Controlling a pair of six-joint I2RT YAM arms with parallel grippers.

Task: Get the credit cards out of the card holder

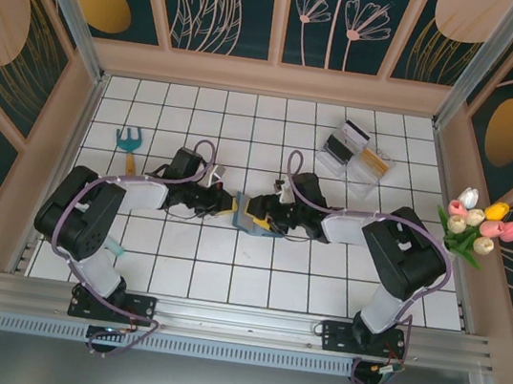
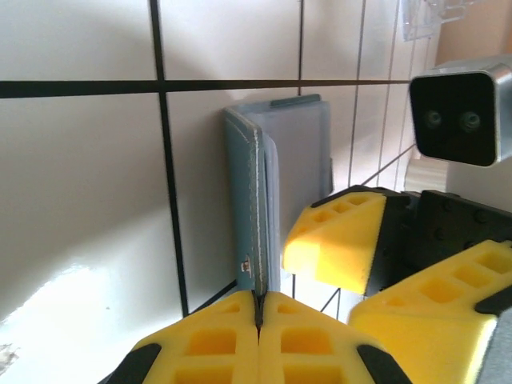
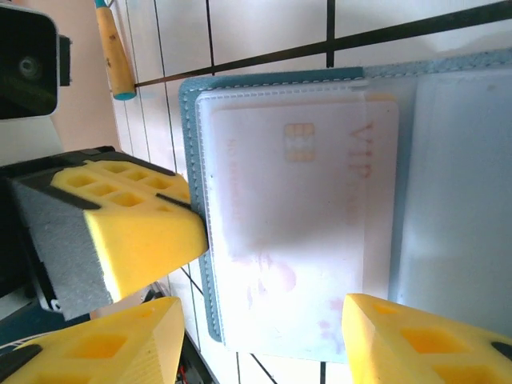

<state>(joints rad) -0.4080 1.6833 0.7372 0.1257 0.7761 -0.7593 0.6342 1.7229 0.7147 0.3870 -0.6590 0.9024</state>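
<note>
Top external: both arms meet mid-table over the teal card holder, which the left gripper holds above the white tiled table. The left gripper is on its left, the right gripper on its right.

Left wrist: yellow pads are pressed together, pinching the edge of the holder's flap.

Right wrist: the holder lies open, with a pale credit card (chip, "VIP" print) in the clear sleeve. Right gripper fingers are spread wide either side of that pocket, gripping nothing.

A clear tray sits far right, a garden fork left, tulips at the right edge.
</note>
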